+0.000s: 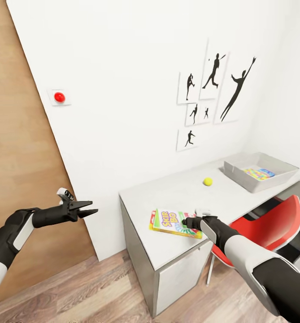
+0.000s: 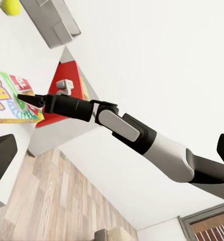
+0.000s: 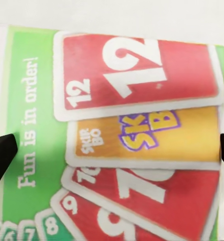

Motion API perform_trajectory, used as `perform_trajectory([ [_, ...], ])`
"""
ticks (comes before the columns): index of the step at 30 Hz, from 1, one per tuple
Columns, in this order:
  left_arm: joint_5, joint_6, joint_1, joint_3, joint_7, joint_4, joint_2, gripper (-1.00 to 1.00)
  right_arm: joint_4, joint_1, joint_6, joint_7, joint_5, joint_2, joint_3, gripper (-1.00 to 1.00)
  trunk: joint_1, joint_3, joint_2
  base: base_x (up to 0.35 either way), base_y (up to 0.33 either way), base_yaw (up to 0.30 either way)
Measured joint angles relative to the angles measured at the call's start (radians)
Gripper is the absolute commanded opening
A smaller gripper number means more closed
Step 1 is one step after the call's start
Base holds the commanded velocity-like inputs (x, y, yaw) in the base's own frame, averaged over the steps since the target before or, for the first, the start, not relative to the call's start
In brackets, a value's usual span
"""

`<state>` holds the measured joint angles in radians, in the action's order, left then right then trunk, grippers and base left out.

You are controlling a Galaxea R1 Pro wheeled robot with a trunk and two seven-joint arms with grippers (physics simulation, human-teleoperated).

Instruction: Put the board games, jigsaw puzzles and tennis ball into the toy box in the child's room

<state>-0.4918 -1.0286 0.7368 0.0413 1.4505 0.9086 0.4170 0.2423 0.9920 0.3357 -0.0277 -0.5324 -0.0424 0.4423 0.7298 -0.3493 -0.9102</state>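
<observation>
The right gripper (image 1: 189, 222) hangs spread over the SKIP BO box (image 1: 173, 223) near the tabletop's (image 1: 176, 190) front edge, apparently lining up a grasp for the toy box (image 1: 260, 171) far right, while the left gripper (image 1: 88, 208) waits open.

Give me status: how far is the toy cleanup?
Done: a jigsaw puzzle lies in the toy box. In hand: right gripper open over the SKIP BO game on the table, not yet gripping. Left: tennis ball. Left gripper idle, open.
</observation>
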Motion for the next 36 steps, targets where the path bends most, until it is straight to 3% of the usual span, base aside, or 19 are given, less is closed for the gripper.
perform_trajectory([
  [26,0.002,0.001,0.000,-0.001,0.000,0.000,-0.004,1.00,-0.004,0.000,-0.006,0.003,-0.004,-0.002,-0.002,1.00,0.000,0.000,0.000,-0.008,0.044,0.000],
  [36,0.002,0.001,0.000,-0.001,0.000,0.000,-0.003,1.00,-0.006,-0.002,-0.008,0.054,-0.023,-0.004,0.010,1.00,0.000,0.000,0.000,0.000,0.000,0.000],
])
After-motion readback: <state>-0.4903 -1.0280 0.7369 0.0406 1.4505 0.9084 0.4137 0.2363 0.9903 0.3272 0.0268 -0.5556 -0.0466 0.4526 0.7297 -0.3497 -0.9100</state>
